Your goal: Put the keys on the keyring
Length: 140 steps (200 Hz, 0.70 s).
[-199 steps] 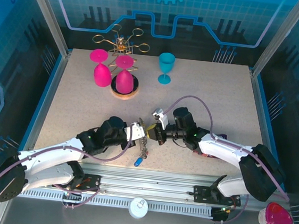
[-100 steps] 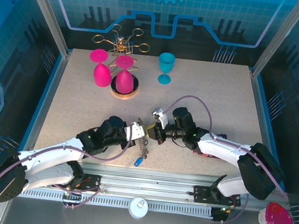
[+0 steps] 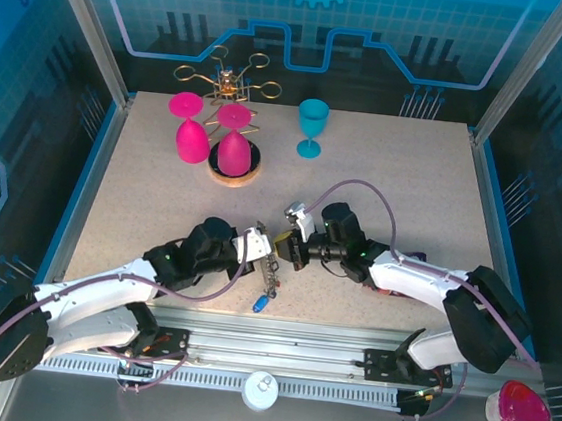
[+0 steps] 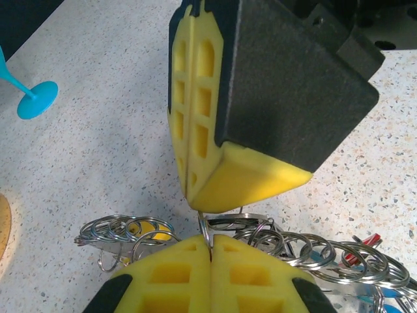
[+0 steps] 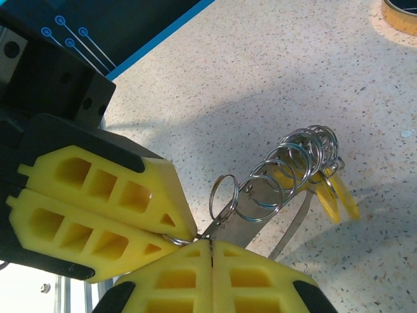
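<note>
Left gripper (image 4: 210, 241): you are clamping it fully shut on the keyring (image 5: 273, 182).
Right gripper (image 5: 212, 246): you are pinching the same keyring, tip to tip.
Keys (image 3: 267, 287): trailing from the keyring towards the table's (image 3: 404, 183) near edge.

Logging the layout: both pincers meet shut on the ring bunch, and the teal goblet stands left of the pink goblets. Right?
No: the top external view shows the teal goblet right of the pink goblets. The left pincer and right pincer do meet shut on the ring bunch.
</note>
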Motion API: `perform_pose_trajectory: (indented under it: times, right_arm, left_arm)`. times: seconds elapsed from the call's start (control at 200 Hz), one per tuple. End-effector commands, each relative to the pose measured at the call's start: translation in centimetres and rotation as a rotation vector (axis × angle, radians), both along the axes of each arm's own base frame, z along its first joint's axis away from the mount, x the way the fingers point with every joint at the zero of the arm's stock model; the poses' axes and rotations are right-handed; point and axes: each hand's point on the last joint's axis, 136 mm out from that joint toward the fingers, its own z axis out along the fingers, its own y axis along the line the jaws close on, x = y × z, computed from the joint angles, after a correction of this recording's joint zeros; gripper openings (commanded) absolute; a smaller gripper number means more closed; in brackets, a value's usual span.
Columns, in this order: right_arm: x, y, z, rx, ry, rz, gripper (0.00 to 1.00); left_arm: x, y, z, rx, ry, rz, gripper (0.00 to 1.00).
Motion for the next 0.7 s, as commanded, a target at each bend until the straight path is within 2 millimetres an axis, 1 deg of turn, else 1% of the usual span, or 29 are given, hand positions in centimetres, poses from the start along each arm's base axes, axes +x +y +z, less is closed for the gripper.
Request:
perform_pose_trajectory:
  times: [0.0,0.11,0.29,0.425,0.545,0.615,0.695]
  right_arm:
    - [1.9,0.2,0.9,0.007,-0.050,-0.074,0.00]
    - [2.6,-0.2,0.8,-0.003,-0.052,-0.115,0.00]
    - [3.1,-0.1,1.2,0.005,-0.054,-0.134,0.00]
    - [2.8,0.2,1.4,0.022,-0.049,-0.121,0.00]
    - [2.4,-0.1,1.2,0.023,-0.043,-0.119,0.00]
    - [2.2,-0.4,1.1,0.015,-0.042,-0.121,0.00]
    - [2.0,-1.3,0.8,-0.007,-0.045,-0.126,0.00]
  left_arm:
    - [-0.6,-1.7,2.1,-0.095,-0.016,-0.076,0.00]
    - [-0.7,-1.6,2.1,-0.092,-0.016,-0.078,0.00]
    - [-0.7,-1.7,2.0,-0.092,-0.014,-0.082,0.00]
    - [-0.6,-1.6,1.9,-0.089,-0.015,-0.075,0.00]
    - [-0.3,-1.5,2.0,-0.090,-0.022,-0.065,0.00]
    - [-0.1,-1.3,2.0,-0.085,-0.026,-0.049,0.00]
    - [0.2,-1.1,2.1,-0.082,-0.037,-0.028,0.00]
